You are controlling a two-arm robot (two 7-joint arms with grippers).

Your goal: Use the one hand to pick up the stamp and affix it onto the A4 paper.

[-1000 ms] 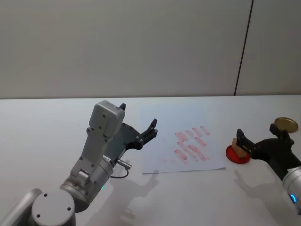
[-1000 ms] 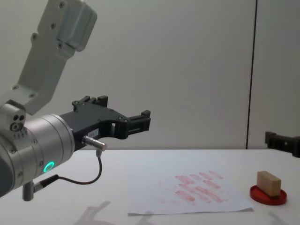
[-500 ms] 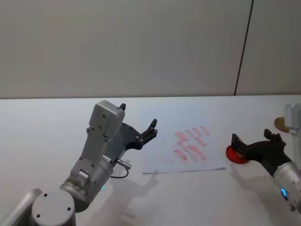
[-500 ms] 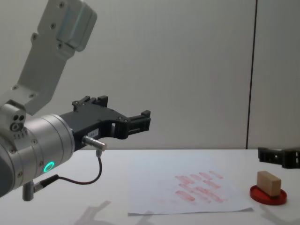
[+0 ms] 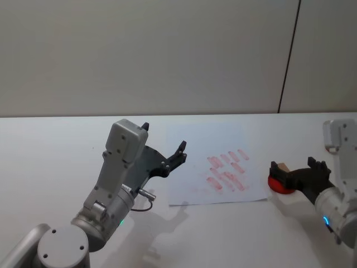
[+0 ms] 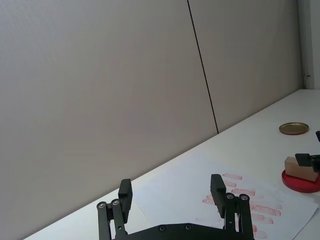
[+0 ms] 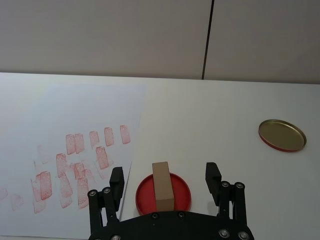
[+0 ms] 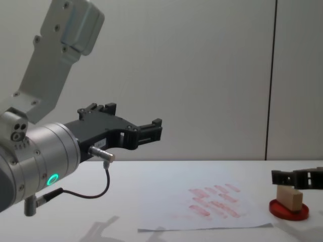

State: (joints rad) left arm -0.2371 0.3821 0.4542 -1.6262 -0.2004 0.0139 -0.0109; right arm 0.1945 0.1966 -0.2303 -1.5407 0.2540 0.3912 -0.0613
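The stamp [image 7: 162,184], a small tan wooden block, stands on the round red ink pad [image 7: 145,192] just right of the A4 paper [image 5: 206,139], which bears rows of red marks. My right gripper [image 7: 164,176], on the blue-ringed arm, is open, with one finger on each side of the stamp and not touching it. From the side, the fingers [image 8: 282,177] sit level with the top of the stamp [image 8: 289,197]. My left gripper [image 5: 164,137], on the green-ringed arm, hangs open and empty above the table, left of the paper.
A flat gold lid [image 7: 281,135] lies on the white table beyond the pad, to its right. A grey wall with a dark vertical seam stands behind the table.
My right gripper has moved left and down toward the ink pad, and its fingers now flank the stamp. The left arm has not moved.
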